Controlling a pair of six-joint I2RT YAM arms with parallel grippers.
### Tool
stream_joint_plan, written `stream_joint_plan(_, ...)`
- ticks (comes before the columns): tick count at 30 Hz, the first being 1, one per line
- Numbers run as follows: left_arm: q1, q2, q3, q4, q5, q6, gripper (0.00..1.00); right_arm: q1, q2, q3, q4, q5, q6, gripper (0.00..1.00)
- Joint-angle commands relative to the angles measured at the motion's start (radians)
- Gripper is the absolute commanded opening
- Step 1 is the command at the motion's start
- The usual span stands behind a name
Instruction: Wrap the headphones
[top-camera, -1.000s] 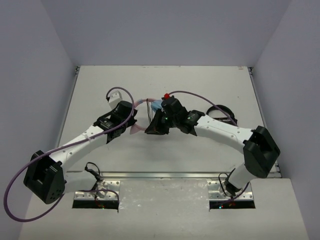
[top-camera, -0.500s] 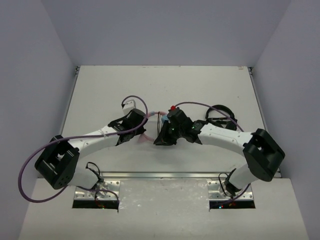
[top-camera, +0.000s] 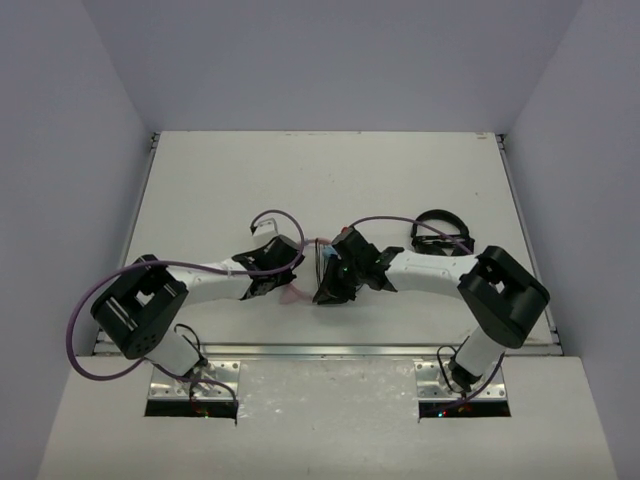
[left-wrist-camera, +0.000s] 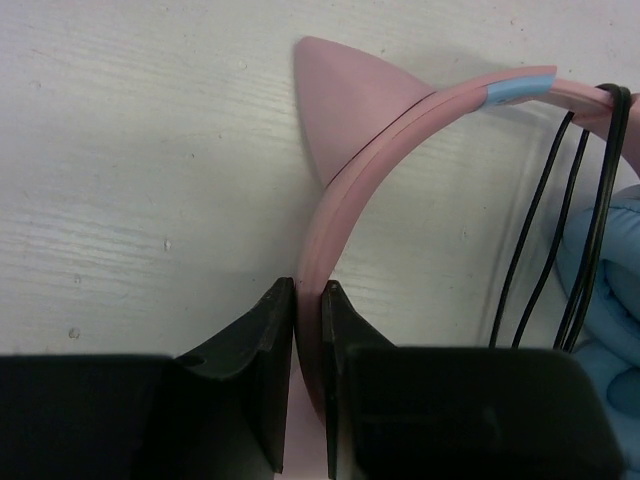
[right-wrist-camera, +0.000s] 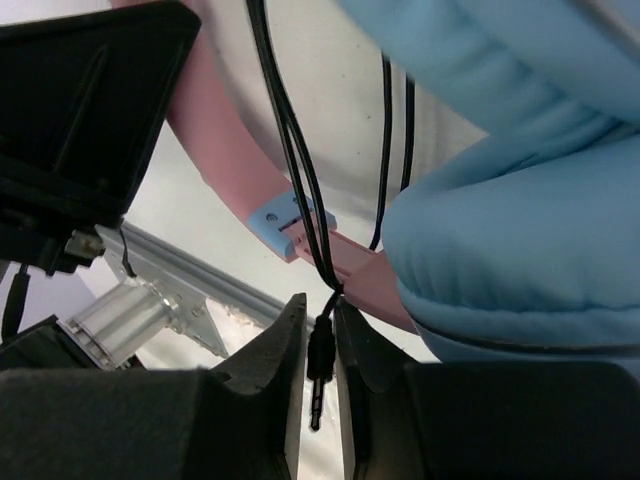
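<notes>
Pink cat-ear headphones (left-wrist-camera: 420, 108) lie mid-table (top-camera: 200, 180), between both arms. The left gripper (left-wrist-camera: 308, 300) is clamped on the stiff, light headband. The right gripper (right-wrist-camera: 320, 325) pinches the plug (right-wrist-camera: 320, 362) of the thin cable (right-wrist-camera: 302, 185). The cable looks limp and slippery, so the plug seems the surest hold.

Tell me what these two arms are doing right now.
They are wrapping the cord on the cat-ear headphones. The left gripper is clamped on the pink headband. The right gripper pinches the plug of the black cable, which already loops several times over the headband beside the blue ear cups. A black pair lies apart to the right.
</notes>
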Motion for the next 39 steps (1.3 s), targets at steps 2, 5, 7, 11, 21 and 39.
stream_joint_plan(2, -0.036, 0.005, -0.012, 0.078, -0.01, -0.051, 0.0, -0.013, 0.039, 0.032, 0.061, 0.007, -0.007, 0.22)
stream_joint_plan(5, -0.045, 0.029, -0.009, 0.077, -0.026, -0.053, 0.0, -0.013, 0.042, 0.035, 0.056, -0.001, -0.01, 0.27)
stream_joint_plan(7, -0.045, 0.035, -0.007, 0.066, -0.024, -0.062, 0.06, -0.011, 0.039, 0.04, 0.043, -0.001, -0.013, 0.31)
stream_joint_plan(11, -0.05, 0.009, 0.0, 0.04, -0.05, -0.071, 0.24, -0.01, 0.02, 0.041, 0.044, -0.002, -0.008, 0.32)
stream_joint_plan(21, -0.05, -0.038, 0.146, -0.201, -0.153, -0.065, 0.65, -0.011, -0.056, 0.075, -0.124, -0.035, -0.01, 0.54)
stream_joint_plan(39, -0.008, -0.201, 0.418, -0.489, -0.244, -0.03, 1.0, -0.01, -0.38, 0.234, -0.529, 0.089, -0.266, 0.83)
